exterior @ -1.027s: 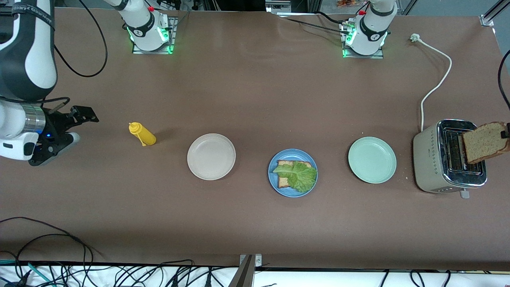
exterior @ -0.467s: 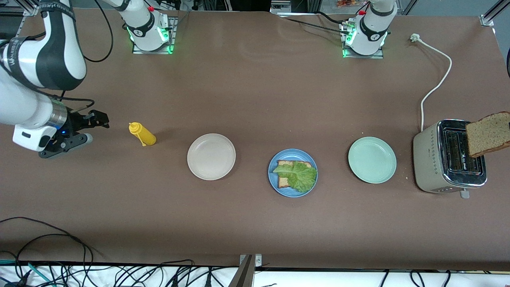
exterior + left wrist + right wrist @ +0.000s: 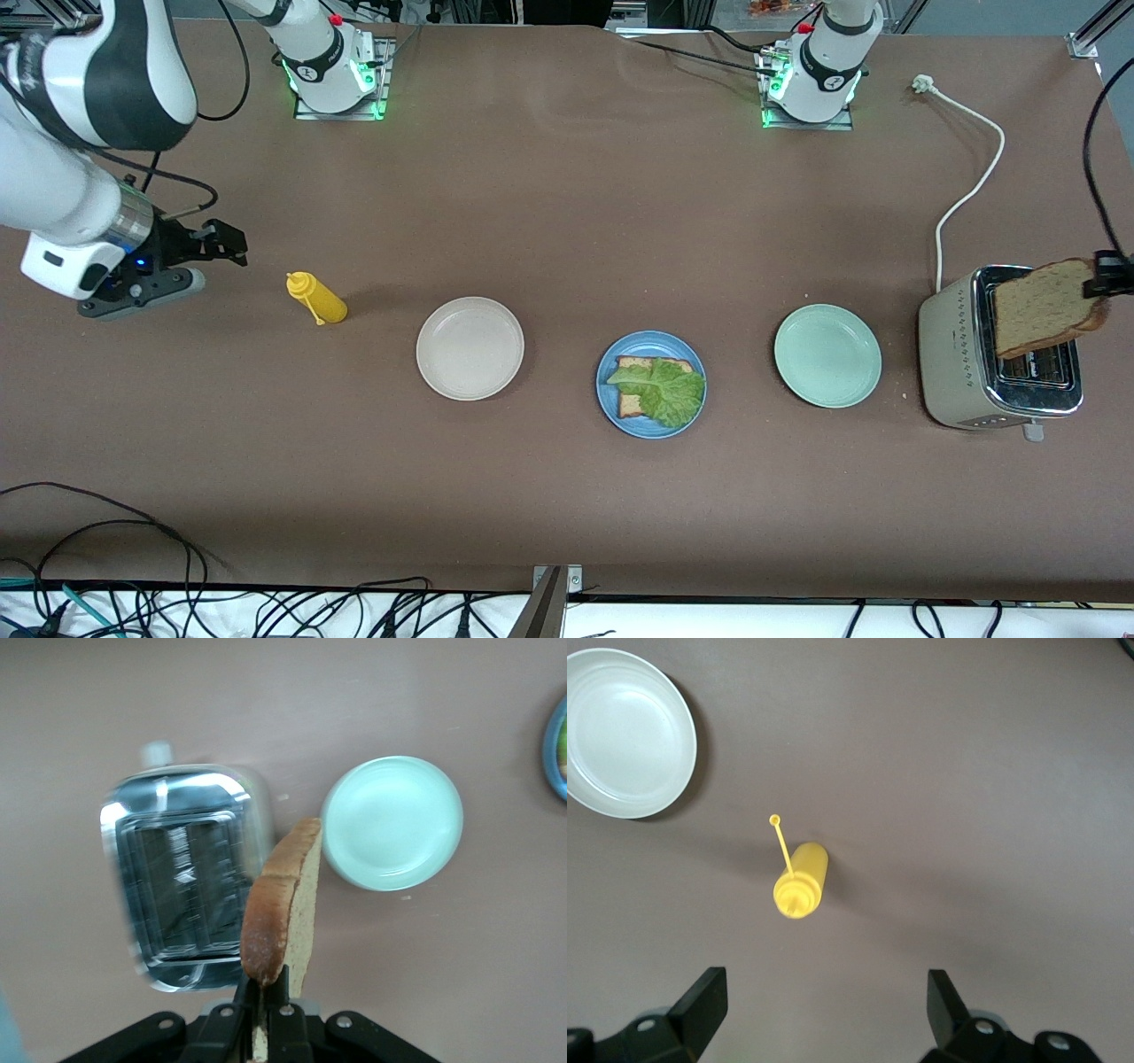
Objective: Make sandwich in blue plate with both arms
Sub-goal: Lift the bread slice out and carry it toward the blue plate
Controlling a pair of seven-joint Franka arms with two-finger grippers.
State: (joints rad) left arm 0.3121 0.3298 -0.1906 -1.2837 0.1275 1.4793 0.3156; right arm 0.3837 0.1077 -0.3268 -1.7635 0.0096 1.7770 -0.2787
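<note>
The blue plate [image 3: 651, 424] sits near the middle of the bench [image 3: 567, 496], and on it lies one bread slice [image 3: 631, 403] with a ruffled lettuce leaf [image 3: 660, 390] spread over most of it, so the lower half of the sandwich is built and only the top is missing. At the plate's three o'clock in the front view stands the mint-green plate [image 3: 827, 355], bare, and at nine o'clock the cream-white plate [image 3: 469, 347], also bare; farther out at nine o'clock the yellow squeeze bottle [image 3: 317, 299] stands on the bench. The second bread slice [image 3: 1045, 306] is in the air over the toaster [image 3: 966, 372] at the left arm's end of the bench, roughly at the blue plate's two o'clock. The left hand [image 3: 266, 1014] is clamped tight on one edge of that slice, which hangs crust-up from the fingers in the left wrist view. The right hand [image 3: 824, 1005] hovers with its fingers spread wide and empty over the bench just beside the bottle, at the right arm's end; that arm seems to be waiting. The step in hand looks like carrying the toasted slice to the blue plate. The next move calls for swinging the left arm over the mint-green plate, turning the slice flat, lowering it onto the lettuce squarely above the first slice, then releasing it.
</note>
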